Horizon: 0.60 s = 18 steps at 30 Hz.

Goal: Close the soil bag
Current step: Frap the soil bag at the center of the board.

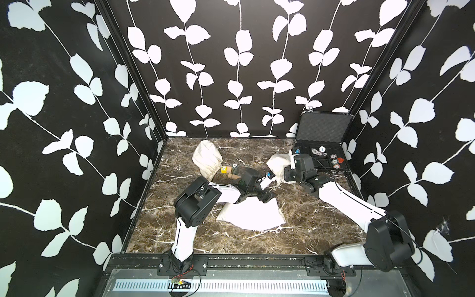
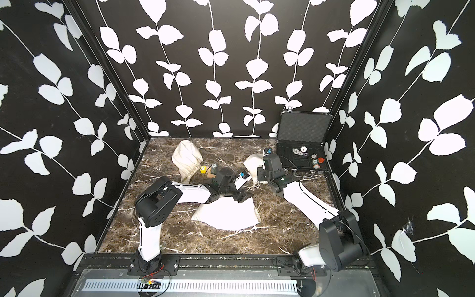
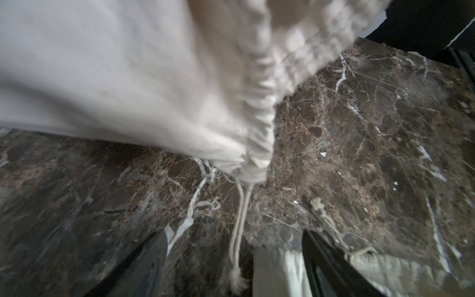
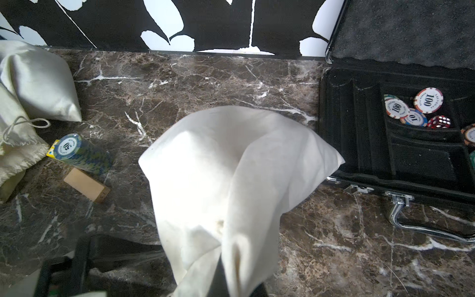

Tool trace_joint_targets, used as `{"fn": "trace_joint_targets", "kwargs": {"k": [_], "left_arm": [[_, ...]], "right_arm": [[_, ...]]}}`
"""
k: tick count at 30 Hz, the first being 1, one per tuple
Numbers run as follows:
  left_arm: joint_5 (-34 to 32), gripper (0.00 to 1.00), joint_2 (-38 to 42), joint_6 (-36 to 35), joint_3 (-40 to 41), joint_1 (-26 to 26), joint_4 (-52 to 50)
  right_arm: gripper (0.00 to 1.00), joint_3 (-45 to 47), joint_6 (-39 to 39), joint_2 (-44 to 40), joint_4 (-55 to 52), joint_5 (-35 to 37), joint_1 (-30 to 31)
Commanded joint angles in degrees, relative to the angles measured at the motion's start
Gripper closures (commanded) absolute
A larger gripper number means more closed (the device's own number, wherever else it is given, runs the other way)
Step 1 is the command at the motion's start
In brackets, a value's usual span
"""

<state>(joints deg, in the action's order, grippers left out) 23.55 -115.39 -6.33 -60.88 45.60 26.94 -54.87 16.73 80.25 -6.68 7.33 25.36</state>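
Tabletop [image 1: 321, 231] of brown marble is lying under both arms. Right arm [image 1: 341, 200] is stretching from the near right corner, its white forearm slanting up the table and its wrist bending down just beside the open black case [image 1: 321, 128] at the far right. Left arm [image 1: 195, 205] is rising from the near left edge, folding at a raised elbow and running low toward the table's middle, ending near the far edge of a flat cloth bag [image 1: 252, 214].

Soil bag [image 1: 277, 163] is sitting between the two wrists, just beside the case, its body puffing up and its gathered mouth pointing toward the left arm. Right gripper [image 4: 231, 279] is clenching a fold of the soil bag's cloth, jaws closed on it. Left gripper [image 3: 235, 235] is hovering low over the marble with jaws parted, grasping nothing. Drawstring [image 3: 239, 218] is trailing from the gathered mouth and running between the two dark fingers [image 3: 146, 262], its knotted end lying between them, touching neither as far as the left wrist view is showing.
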Motion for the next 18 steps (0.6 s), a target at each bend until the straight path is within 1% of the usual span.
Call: {"fn": "trace_joint_targets", "kwargs": {"k": [1,4,7,9,12,13,16,18], "left_arm": [[0.12,0.23,-1.02,1.34,-2.21,0.1,5.25],[0.42,0.33,-2.66,1.38,-3.36,0.1,5.7],[0.52,0.47,-3.41,2.38,-3.37,0.1,7.91],[0.35,0.61,-3.07,2.42,-3.07,0.1,8.36],[-0.6,0.94,0.08,2.2,-1.23,0.01,7.74],[-0.95,1.0,1.78,1.49,-0.14,0.01,7.05],[-4.26,1.0,9.24,0.22,2.93,-0.19,3.85],[-5.05,1.0,14.22,0.8,2.79,-0.89,-1.84]], "right_arm": [[1.0,-2.04,1.17,0.18,3.4,-1.39,-0.48],[1.0,-1.47,1.96,-0.29,4.24,-2.16,-0.81],[1.0,-0.63,2.83,-0.86,5.33,-2.14,-1.21],[1.0,-0.65,3.25,-0.65,5.58,-2.19,-1.57],[1.0,-1.11,3.65,-0.36,4.37,-2.48,-2.74],[1.0,-0.94,3.72,-0.5,4.11,-2.23,-3.26],[1.0,1.24,2.77,-1.84,5.02,-0.43,-4.61],[0.9,3.06,0.79,-3.07,7.31,-0.61,-5.13]]}}
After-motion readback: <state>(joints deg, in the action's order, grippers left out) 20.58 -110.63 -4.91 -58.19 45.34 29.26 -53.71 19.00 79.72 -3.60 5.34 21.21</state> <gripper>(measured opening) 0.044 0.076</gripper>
